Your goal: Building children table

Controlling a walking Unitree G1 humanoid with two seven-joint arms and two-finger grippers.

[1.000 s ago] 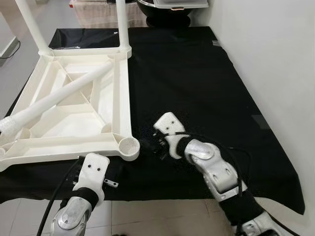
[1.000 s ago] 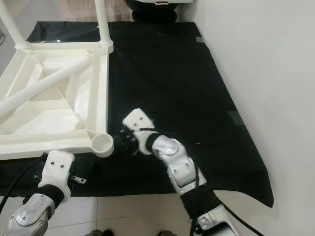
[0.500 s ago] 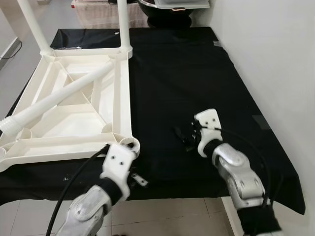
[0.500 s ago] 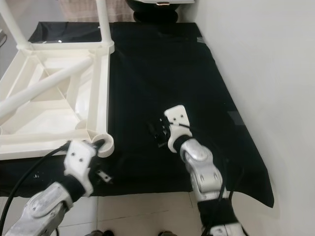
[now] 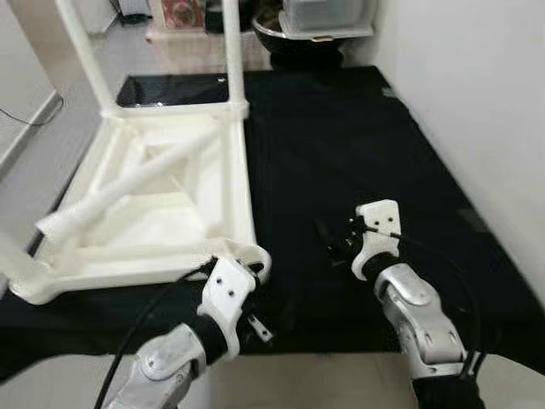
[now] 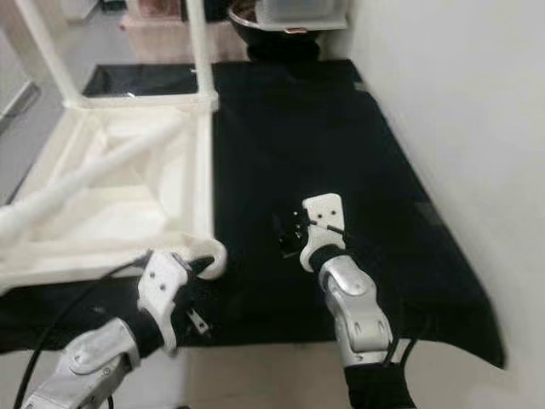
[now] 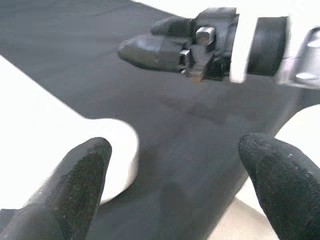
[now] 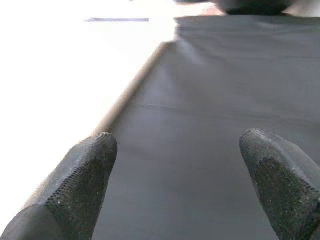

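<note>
Upside-down white children's table (image 5: 162, 213) on a black cloth (image 5: 341, 136), two legs (image 5: 232, 51) already standing up from the far corners, a loose white leg (image 5: 119, 192) lying slantwise across the ribbed underside. Left gripper (image 7: 175, 185) spread wide, nothing between the fingertips (image 7: 80, 170), poised over the cloth just beside the near corner socket (image 5: 255, 256) of the table, that round white socket sitting right by one finger in the left wrist view. Straight ahead of the left gripper, across a strip of bare cloth, the right gripper (image 5: 328, 243) side-on. Right gripper likewise spread, both fingers (image 8: 85, 170) parted with only cloth between them, hovering low over the dark fabric, well apart from the table's edge and to its right. Ahead of the right gripper, the cloth running on toward its far end. Beyond the far end of the cloth, a dark bowl (image 5: 281, 30) with a clear plastic box (image 5: 328, 13) resting on it. Pale floor tiles (image 5: 34, 119) past the table's left side.
</note>
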